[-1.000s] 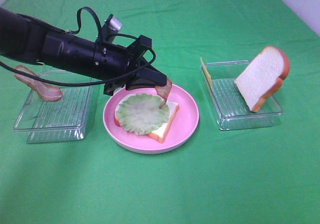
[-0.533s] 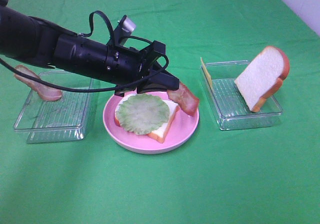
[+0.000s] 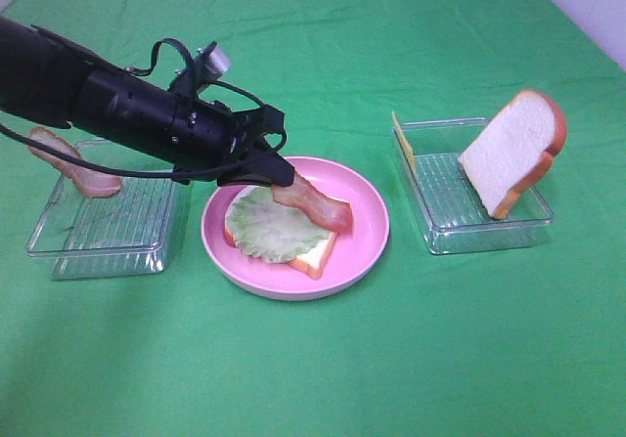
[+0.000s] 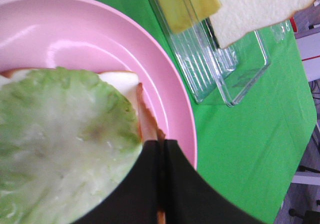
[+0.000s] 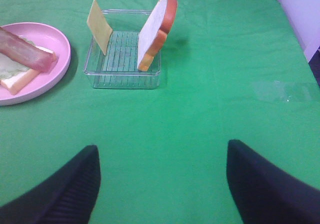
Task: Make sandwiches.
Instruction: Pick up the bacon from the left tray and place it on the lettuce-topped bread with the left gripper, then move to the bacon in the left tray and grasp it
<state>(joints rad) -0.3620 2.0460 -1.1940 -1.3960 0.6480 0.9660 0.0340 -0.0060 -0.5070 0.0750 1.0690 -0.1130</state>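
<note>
The green cloth (image 3: 391, 359) covers the whole table, and its nearest stretch is bare. On it, near the middle, stands the round pink plate (image 3: 368, 232). A bottom bread slice (image 3: 317, 251) with an orange-brown crust lies flat on the plate, and a pale green lettuce leaf (image 3: 259, 227) is spread over it.

A clear left tray (image 3: 98, 232) stands just beside the plate on the left. A spare bacon strip (image 3: 78, 168) is draped over its far left rim. A clear right tray (image 3: 460, 230) stands apart from the plate on the right. In it a second bread slice (image 3: 511, 149) stands tilted against the far right corner. A thin yellow cheese slice (image 3: 402, 144) stands on edge at the tray's left end. At the far right corner, past the cloth, a strip of white wall (image 3: 592, 7) shows.

The black left arm (image 3: 117, 109) comes in from the left edge and slants down across the back of the left tray to the plate, with cables looped over its wrist. The left gripper (image 3: 282, 177) is low over the far left part of the plate. Its fingers are pressed together on one end of a reddish-brown bacon strip (image 3: 318, 205), which reaches out across the lettuce toward the right. Whether its free end touches the leaf cannot be told.

The right gripper (image 5: 162, 149) hangs above bare cloth on the near side of the right tray. Its fingers (image 5: 75, 189) are spread wide and hold nothing.
</note>
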